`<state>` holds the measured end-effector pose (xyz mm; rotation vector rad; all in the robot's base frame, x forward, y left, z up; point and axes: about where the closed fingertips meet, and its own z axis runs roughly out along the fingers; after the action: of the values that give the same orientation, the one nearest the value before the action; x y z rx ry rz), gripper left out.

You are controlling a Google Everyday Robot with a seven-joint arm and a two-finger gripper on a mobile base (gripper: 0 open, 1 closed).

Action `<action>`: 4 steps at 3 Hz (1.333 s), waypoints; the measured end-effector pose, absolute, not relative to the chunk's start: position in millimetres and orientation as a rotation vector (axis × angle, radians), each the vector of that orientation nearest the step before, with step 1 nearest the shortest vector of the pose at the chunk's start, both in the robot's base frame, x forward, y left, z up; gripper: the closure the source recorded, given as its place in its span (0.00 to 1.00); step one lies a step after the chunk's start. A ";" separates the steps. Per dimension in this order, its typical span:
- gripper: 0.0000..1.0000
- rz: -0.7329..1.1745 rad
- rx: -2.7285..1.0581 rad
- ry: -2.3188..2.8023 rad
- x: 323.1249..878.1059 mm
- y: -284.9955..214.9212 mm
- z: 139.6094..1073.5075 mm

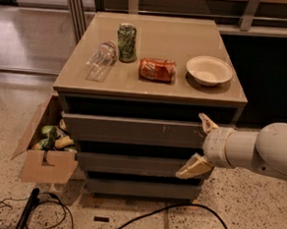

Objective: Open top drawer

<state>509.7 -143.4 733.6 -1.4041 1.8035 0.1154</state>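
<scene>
Your claw (200, 145), jaws spread wide, sits at the right end of the top drawer (132, 130), lower right of frame.

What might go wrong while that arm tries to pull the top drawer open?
1. The top drawer has a flat, handleless front. The end effector, open at the drawer's right end, could slip off.
2. A jerk might roll the plastic bottle or the red can, both lying on their sides on the cabinet top, or tip the upright green can.
</scene>
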 end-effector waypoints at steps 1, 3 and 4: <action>0.00 0.086 -1.416 1.799 516.0 -143.2 730.9; 0.00 0.007 -1.456 1.803 545.4 -151.8 716.7; 0.00 0.099 -1.418 1.827 557.7 -167.6 702.9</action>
<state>557.7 -167.6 702.9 -1.4182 1.8267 0.0995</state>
